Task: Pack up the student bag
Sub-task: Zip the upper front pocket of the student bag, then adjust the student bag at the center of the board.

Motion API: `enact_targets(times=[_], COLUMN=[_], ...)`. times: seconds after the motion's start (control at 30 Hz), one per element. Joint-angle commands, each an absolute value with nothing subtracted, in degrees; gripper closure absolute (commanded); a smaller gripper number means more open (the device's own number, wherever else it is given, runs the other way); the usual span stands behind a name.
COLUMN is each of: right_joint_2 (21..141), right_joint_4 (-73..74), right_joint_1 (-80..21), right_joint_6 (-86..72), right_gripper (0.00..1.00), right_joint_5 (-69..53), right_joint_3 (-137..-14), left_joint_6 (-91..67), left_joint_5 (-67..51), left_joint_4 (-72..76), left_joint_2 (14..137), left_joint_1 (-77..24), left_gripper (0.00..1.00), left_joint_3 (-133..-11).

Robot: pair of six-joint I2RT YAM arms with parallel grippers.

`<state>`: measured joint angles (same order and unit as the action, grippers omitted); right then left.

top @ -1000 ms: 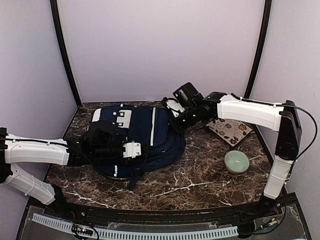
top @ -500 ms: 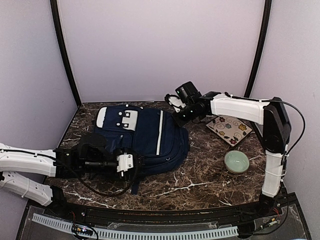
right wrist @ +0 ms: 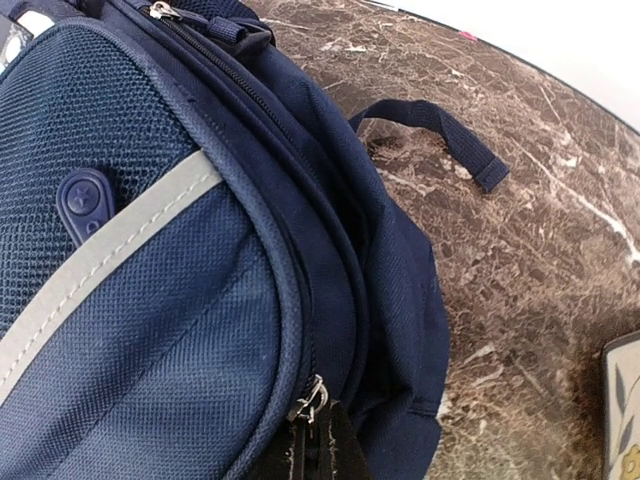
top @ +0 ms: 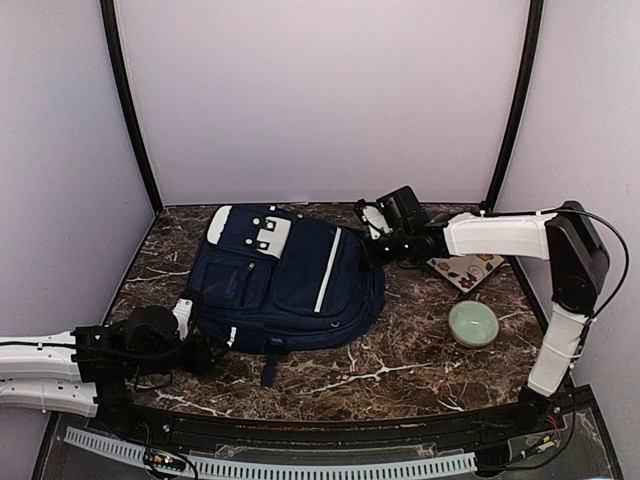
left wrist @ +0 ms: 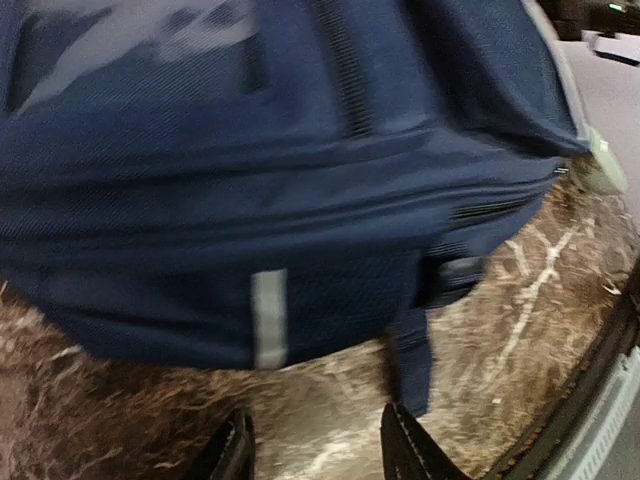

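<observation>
Brown marble-look tabletop (top: 400, 350), white veins, glossy. Plain lilac walls (top: 320, 100) on three sides.

Student bag (top: 285, 280): navy woven fabric, lying flat and front-up at mid-table, white-patch end toward the back wall, one pale stripe down its front. The left wrist view adds coarse weave, a grey reflective strip (left wrist: 268, 318) and a flat webbing strap (left wrist: 412, 360) trailing off the bag's near edge. The right wrist view adds mesh texture and piped seams, which I cannot make out from overhead.

Patterned tile (top: 462, 268): square, floral print, right of the bag, partly under the right arm.

Bowl (top: 473, 323): round, pale green, glazed, right of the bag, toward the arm bases.

Right gripper (top: 375, 238): at the bag's far-right edge. The wrist view shows its fingertips pinched tight on the zip pull (right wrist: 315, 395).

Left gripper (top: 205, 350): just off the bag's near-left corner, jaws partly apart, only marble between them, holding nothing.

Versus a second ago: the bag has slid right and turned. The left gripper was over the bag's front and is now off it.
</observation>
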<state>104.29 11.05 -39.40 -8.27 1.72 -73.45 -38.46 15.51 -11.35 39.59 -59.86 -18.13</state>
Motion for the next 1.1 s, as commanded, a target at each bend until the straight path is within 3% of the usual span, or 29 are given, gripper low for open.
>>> enact_targets(times=[0.0, 0.2, 0.43, 0.63, 0.7, 0.8, 0.83, 0.93, 1.07], right_joint_2=[101.1, 97.5, 97.8, 100.9, 103.1, 104.7, 104.6, 103.2, 100.0], right_joint_4=[14.3, 12.8, 10.6, 2.8, 0.3, -0.7, -0.7, 0.1, -2.3], right_joint_1=[-41.4, -49.0, -59.0, -62.8, -62.8, -62.5, -62.0, -59.2, -54.7], right_joint_6=[-13.0, -18.4, -24.0, -28.8, -29.9, -30.4, -30.4, -32.5, -36.6], right_gripper=[1.0, 1.0, 1.0, 1.0, 1.0, 1.0, 1.0, 1.0, 1.0], right_joint_5=[2.3, 2.1, -0.3, -4.5, -7.0, -8.6, -8.8, -10.5, -13.6], right_joint_3=[-67.4, -60.3, -60.7, -64.4, -67.8, -71.3, -71.7, -70.3, -62.9], left_joint_6=[-44.8, -37.6, -31.4, -25.3, -22.5, -10.6, -4.7, 8.1, 16.2], left_joint_5=[14.4, 0.7, -10.3, -4.3, -4.4, -9.9, -9.1, -7.7, -14.5], left_joint_4=[-8.9, 8.2, 21.4, 20.0, 19.5, 22.9, 22.6, 18.2, 11.8], left_joint_2=[39.9, 53.8, 84.4, 94.7, 95.2, 90.2, 87.5, 80.1, 71.5], left_joint_1=[-50.3, -31.1, -18.7, -11.8, -11.0, -14.8, -17.7, -26.1, -33.5], left_gripper=[0.53, 0.53, 0.51, 0.5, 0.45, 0.23, 0.2, 0.2, 0.31], left_joint_3=[-15.4, -14.7, -29.1, -45.8, -51.3, -53.6, -53.5, -52.3, -47.5])
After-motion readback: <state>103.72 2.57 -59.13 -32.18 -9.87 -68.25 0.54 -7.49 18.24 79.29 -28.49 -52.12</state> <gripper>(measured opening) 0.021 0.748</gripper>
